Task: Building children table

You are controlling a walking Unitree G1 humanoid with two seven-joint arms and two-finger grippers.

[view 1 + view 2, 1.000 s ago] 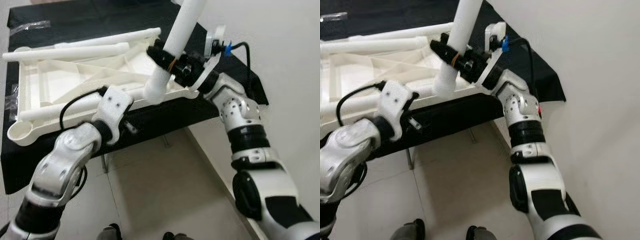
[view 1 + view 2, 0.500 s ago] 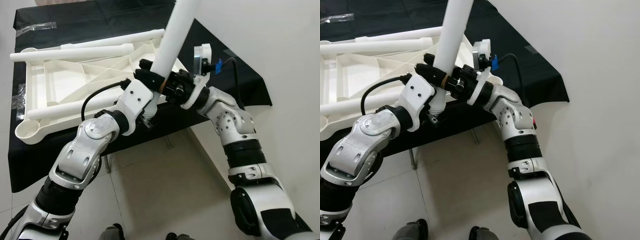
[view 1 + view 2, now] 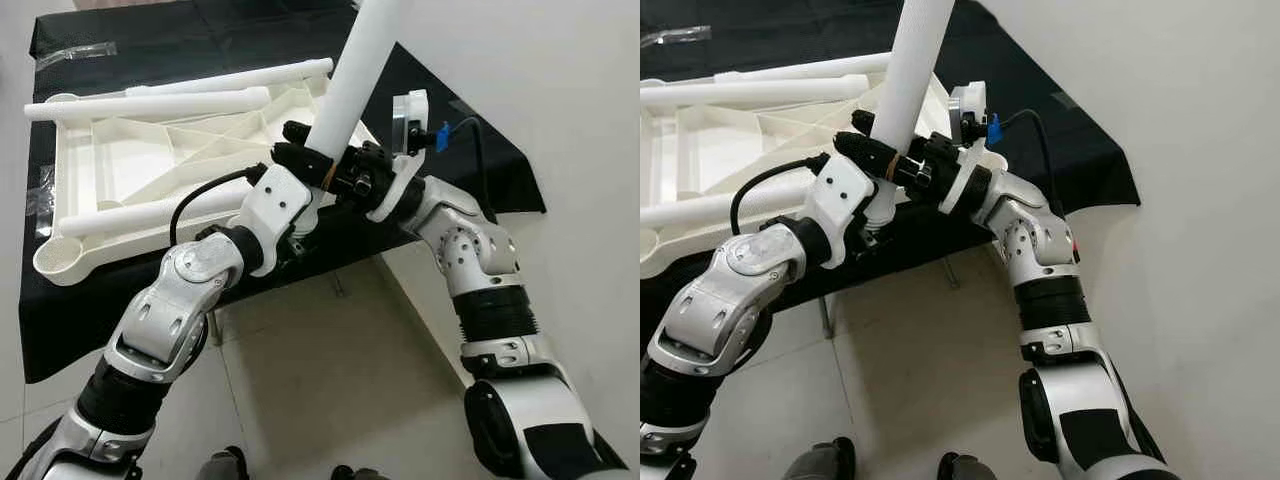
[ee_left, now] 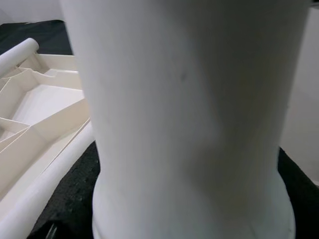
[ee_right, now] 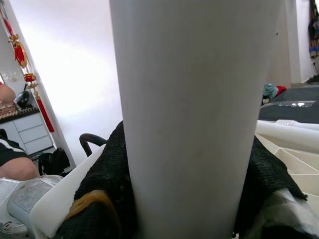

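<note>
Left tool has moved to the leg by the tabletop's edge.

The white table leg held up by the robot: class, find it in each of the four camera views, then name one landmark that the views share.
Left eye view: table leg rises from centre to the top edge.
Right eye view: left of centre, up to the top edge.
Left wrist view: close up, across the middle.
Right wrist view: upright through the centre.
Shared landmark: the upturned white tabletop on the black cloth.

Black-draped table; upturned white tabletop on it
</note>
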